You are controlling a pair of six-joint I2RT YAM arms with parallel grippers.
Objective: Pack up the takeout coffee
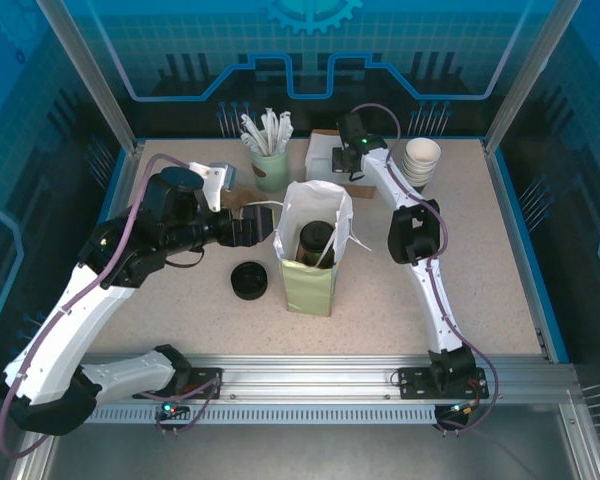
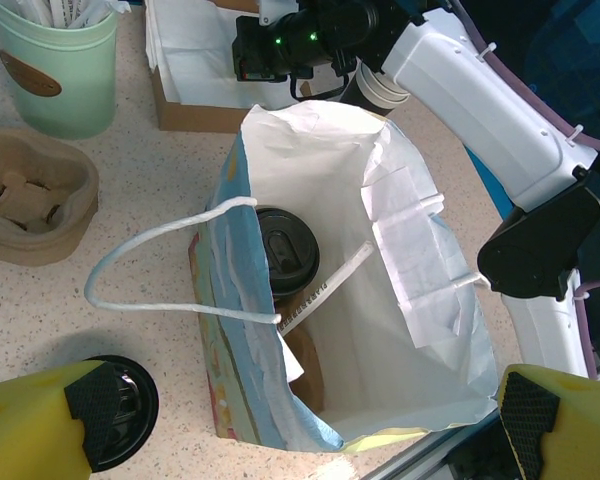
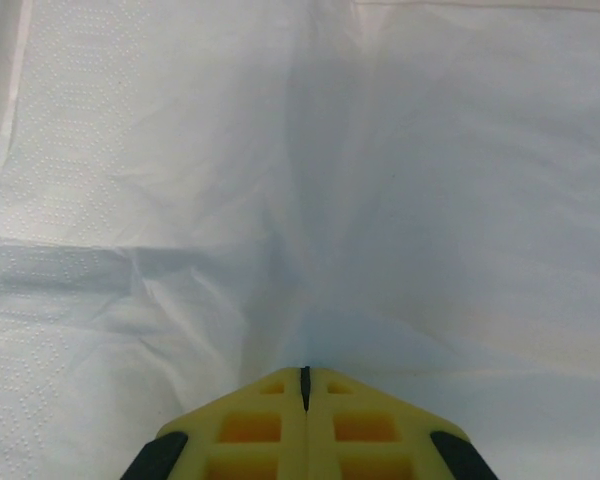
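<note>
Handling of the takeout coffee (image 2: 285, 250), seen upright inside the paper bag (image 2: 410, 250), is judged light, crushable and spill-prone, best gripped just under its stiff lid; the left gripper (image 2: 315, 425) is spread wide, the right gripper (image 3: 304, 385) pinched together on a white napkin (image 3: 280, 150).

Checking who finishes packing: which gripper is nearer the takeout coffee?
Left. The left gripper is open right beside the paper bag holding the takeout coffee; the right gripper is farther back, beyond the bag, shut on a napkin.
</note>
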